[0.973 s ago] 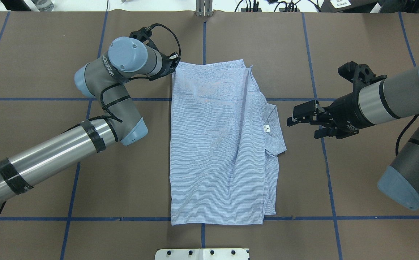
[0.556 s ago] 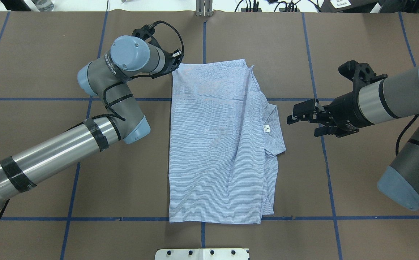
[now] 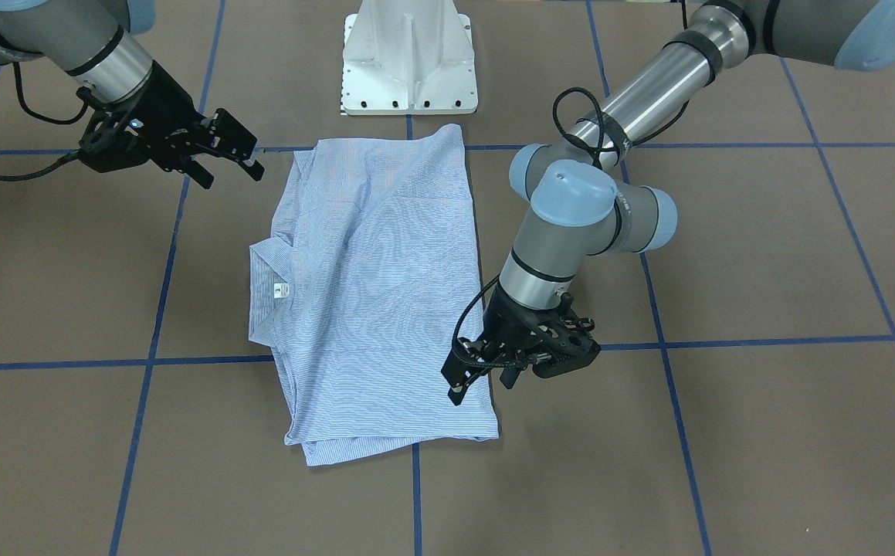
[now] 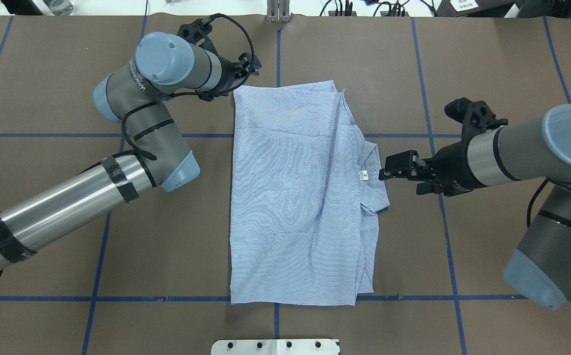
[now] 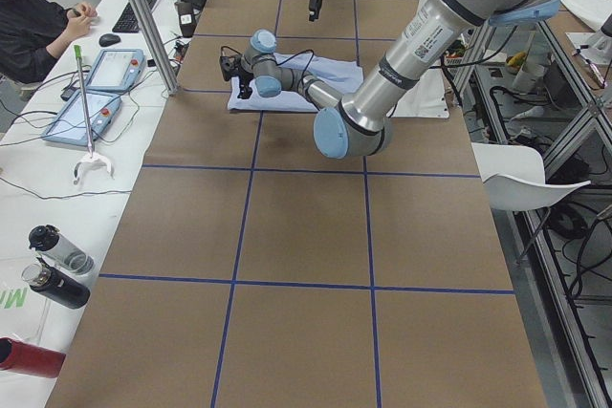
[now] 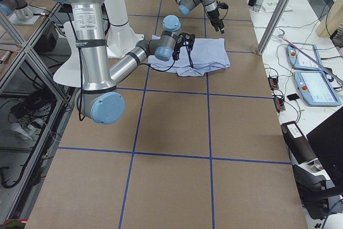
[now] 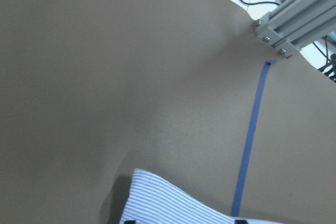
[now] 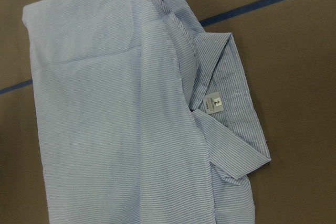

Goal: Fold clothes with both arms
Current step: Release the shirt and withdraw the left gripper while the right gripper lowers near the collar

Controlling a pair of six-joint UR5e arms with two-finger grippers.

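The light blue striped shirt (image 4: 295,197) lies folded into a long rectangle in the middle of the table, with its collar and white neck label (image 4: 363,174) on the right side. It also shows in the front view (image 3: 374,286). My left gripper (image 4: 249,67) is open and empty, just beyond the shirt's far left corner and off the cloth; the front view shows it (image 3: 481,381) above that corner. My right gripper (image 4: 387,170) is open and empty, hovering just to the right of the collar. The right wrist view shows the collar and label (image 8: 212,102) below it.
The white pedestal base (image 3: 408,54) stands at the near edge behind the shirt. A metal post (image 4: 278,12) stands at the far edge, also in the left wrist view (image 7: 294,24). Blue tape lines (image 4: 167,135) cross the brown table. Tablets (image 5: 91,93) lie on the side desk.
My left gripper has drawn back from the shirt's far left corner toward the table's far edge. My right gripper has moved left and slightly nearer, up to the collar. The shirt has barely shifted.
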